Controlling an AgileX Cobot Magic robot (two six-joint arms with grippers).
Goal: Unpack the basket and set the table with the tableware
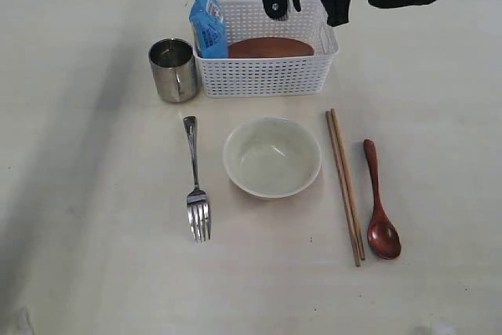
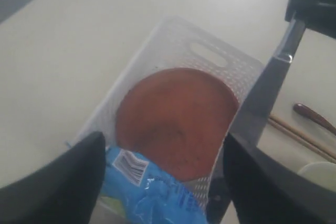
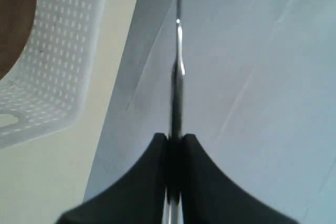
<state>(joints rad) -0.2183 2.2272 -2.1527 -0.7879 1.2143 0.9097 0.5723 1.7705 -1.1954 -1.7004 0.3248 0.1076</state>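
Nothing can be read. The blue snack packet [image 1: 208, 27], standing at the left end of the basket [image 1: 267, 78], carries a white panel with a barcode [image 2: 129, 165], its digits and other print too blurred to make out

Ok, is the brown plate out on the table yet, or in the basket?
In the basket. The brown plate sits inside the white basket, next to the blue snack packet, with the basket walls around it.
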